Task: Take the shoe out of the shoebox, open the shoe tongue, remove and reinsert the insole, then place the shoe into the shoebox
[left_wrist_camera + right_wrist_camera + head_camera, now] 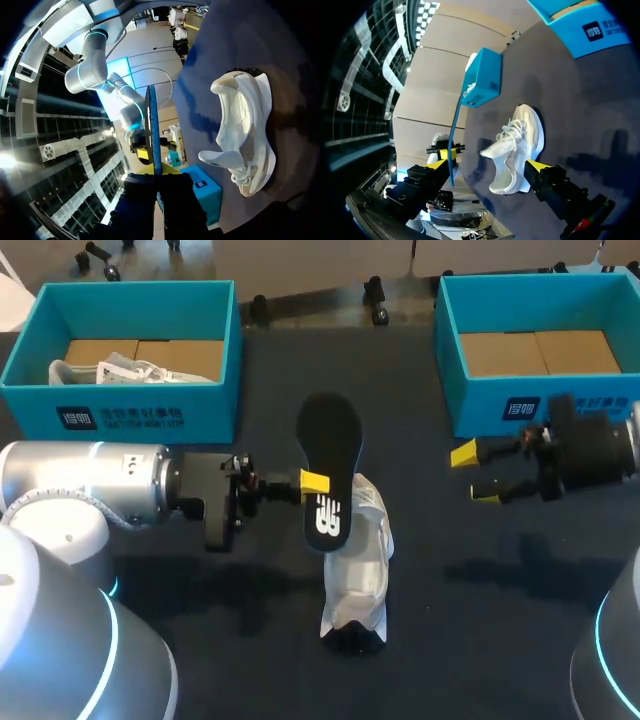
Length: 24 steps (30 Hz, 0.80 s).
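Note:
A black insole (330, 465) is held flat above the table with my left gripper (314, 483) shut on its middle. In the left wrist view the insole (153, 130) shows edge-on, extending from that gripper (157, 172). The white shoe (360, 560) (245, 145) lies on the dark table just below and right of the insole, and shows beside the left gripper. My right gripper (476, 474) hangs open and empty to the right of the shoe, apart from it. In its wrist view the shoe (515, 150) lies ahead of the spread right gripper (487, 165), and the insole (454, 132) is beyond.
A teal shoebox (120, 405) at the back left holds another white shoe (115, 370). A second teal shoebox (530, 390) stands at the back right, just behind my right gripper, with only cardboard showing inside.

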Available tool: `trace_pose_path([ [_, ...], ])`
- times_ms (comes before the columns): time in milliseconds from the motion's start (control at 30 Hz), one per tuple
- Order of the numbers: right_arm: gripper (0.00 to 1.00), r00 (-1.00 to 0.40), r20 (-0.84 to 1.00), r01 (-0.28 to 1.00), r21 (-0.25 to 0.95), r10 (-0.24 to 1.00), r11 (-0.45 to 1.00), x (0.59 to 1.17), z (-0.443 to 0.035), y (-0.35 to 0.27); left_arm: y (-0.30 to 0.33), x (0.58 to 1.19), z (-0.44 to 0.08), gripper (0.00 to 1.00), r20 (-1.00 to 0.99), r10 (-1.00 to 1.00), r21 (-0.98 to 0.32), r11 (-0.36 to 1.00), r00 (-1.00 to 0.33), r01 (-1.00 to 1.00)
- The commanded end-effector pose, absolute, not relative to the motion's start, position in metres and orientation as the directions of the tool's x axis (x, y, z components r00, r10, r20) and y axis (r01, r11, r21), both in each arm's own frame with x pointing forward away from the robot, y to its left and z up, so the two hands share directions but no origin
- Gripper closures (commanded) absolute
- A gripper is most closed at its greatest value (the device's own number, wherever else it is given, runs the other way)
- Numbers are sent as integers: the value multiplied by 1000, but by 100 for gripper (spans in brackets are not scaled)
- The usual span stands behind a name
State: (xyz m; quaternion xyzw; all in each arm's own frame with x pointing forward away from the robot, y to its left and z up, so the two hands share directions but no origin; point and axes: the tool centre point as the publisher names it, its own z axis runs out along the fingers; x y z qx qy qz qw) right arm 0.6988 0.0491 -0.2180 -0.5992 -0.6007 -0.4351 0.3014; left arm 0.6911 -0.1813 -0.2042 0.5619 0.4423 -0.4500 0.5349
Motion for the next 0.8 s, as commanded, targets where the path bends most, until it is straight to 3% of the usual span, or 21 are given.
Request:
trace_pose_path([
  [33, 0, -89, 884, 985, 147, 459, -92, 713, -215, 55, -182, 691, -204, 100, -979, 17, 205, -35, 205, 978],
  [800, 0, -139, 909, 982, 178, 393, -63, 767, -197, 98, -182, 691, -204, 100, -979, 17, 205, -35, 205, 978],
])
